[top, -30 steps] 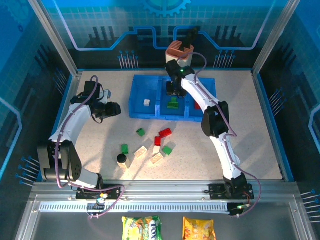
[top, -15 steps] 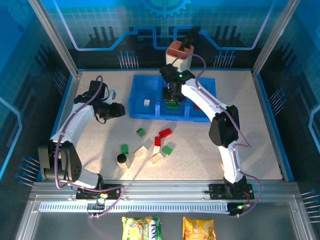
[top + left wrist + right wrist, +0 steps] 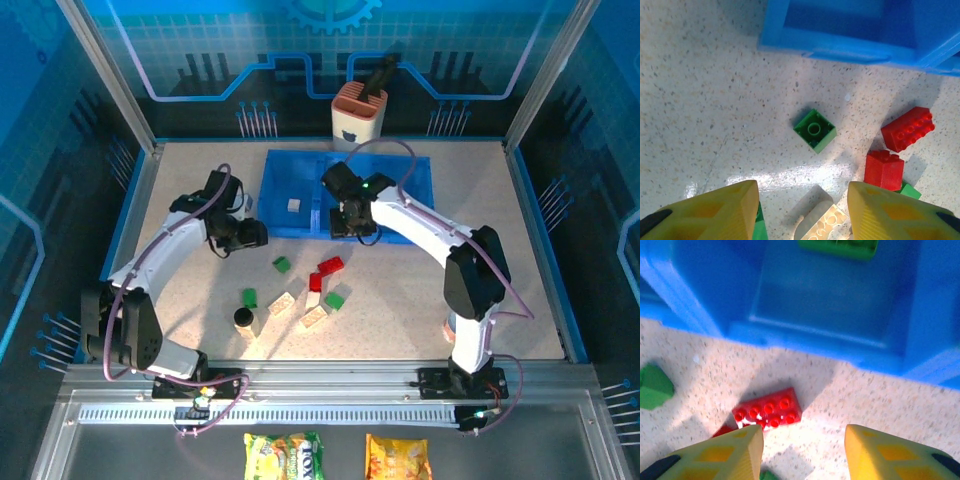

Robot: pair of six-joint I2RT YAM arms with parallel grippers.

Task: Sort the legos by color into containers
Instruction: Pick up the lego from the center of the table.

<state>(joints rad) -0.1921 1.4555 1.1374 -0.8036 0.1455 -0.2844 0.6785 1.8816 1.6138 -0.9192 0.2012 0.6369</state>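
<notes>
The blue three-part tray [image 3: 280, 160] stands at the back centre. A cream brick [image 3: 293, 205] lies in its left section, and a green brick [image 3: 837, 247] lies in the middle one. My right gripper [image 3: 352, 225] hangs open over the tray's near wall [image 3: 815, 335], with a red brick [image 3: 768, 410] on the table just ahead of it. My left gripper [image 3: 250, 237] is open and empty, left of the tray. Below it lie a green brick [image 3: 814, 130], two red bricks [image 3: 907, 128] [image 3: 884, 170] and a cream brick [image 3: 822, 222]. More loose bricks sit nearer: green [image 3: 249, 297] [image 3: 336, 299] and cream [image 3: 314, 317].
A small black cylinder [image 3: 243, 318] stands beside the loose bricks at the near left. An orange-and-white cup holder [image 3: 359, 112] stands behind the tray. Blue walls fence the table on three sides. Snack packets [image 3: 285, 455] lie beyond the front rail.
My right gripper has pulled back from over the middle section to the tray's near wall. My left gripper has swung right, towards the loose bricks.
</notes>
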